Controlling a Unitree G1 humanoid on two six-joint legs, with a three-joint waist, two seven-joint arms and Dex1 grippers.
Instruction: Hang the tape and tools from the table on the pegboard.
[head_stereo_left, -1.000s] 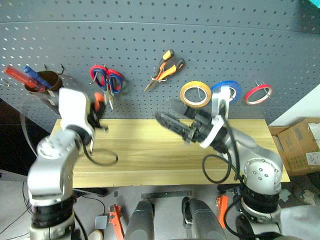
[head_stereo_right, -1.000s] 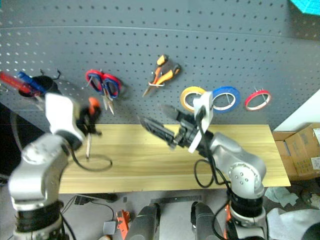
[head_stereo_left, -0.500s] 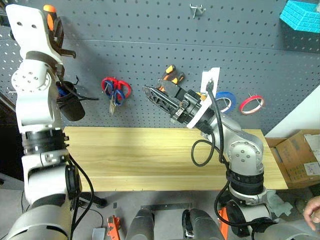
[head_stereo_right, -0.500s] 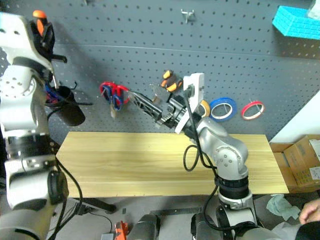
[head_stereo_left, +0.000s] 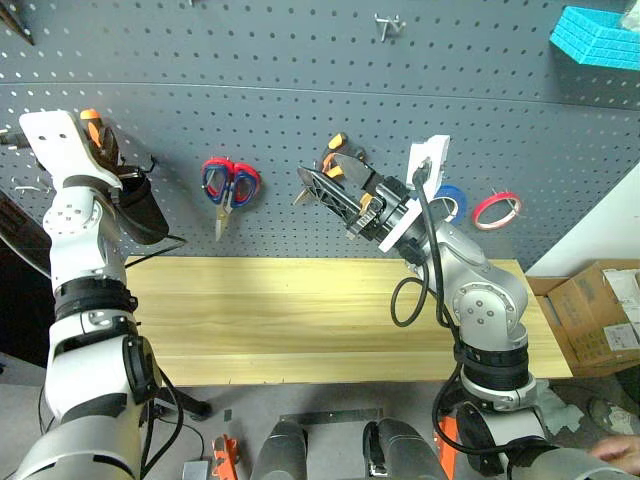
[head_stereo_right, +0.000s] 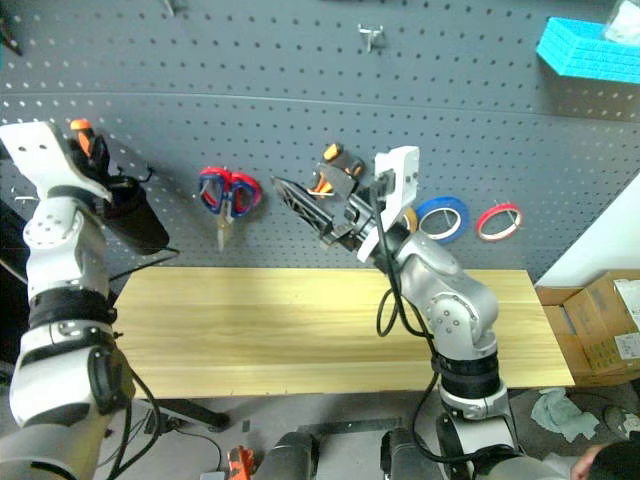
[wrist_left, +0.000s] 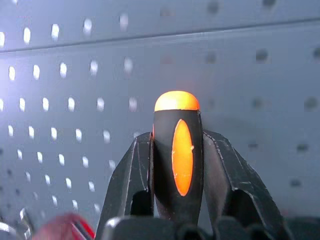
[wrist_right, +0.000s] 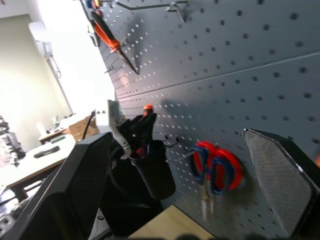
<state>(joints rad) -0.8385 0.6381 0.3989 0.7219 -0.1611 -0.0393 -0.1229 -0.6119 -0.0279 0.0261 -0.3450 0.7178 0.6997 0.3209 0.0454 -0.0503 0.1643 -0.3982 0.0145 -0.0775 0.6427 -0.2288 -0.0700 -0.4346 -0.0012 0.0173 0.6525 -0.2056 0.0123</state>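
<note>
My left gripper (wrist_left: 176, 145) is shut on the orange-and-black screwdriver (wrist_left: 182, 155). It holds the screwdriver up against the dark grey pegboard (head_stereo_left: 300, 60), just above a black cup (head_stereo_left: 140, 210) hanging there. My right gripper (head_stereo_left: 330, 185) is wide open and empty, raised in front of the orange-handled pliers (head_stereo_left: 336, 150) on the board. Scissors (head_stereo_left: 230, 185) with red and blue handles hang between the two grippers. A sliver of the yellow tape (head_stereo_right: 409, 218) shows behind my right wrist. The wooden table (head_stereo_left: 280, 310) lies below.
A blue tape ring (head_stereo_left: 457, 200) and a red tape ring (head_stereo_left: 497, 208) hang right of my right arm. A bare metal hook (head_stereo_left: 388, 22) and a light blue block (head_stereo_left: 595, 35) sit high on the board. A cardboard box (head_stereo_left: 600, 315) stands on the floor at the right.
The camera has tilted up. My left gripper carried the screwdriver from over the table up to the pegboard, then down beside the black cup. My right gripper moved slightly closer to the board.
</note>
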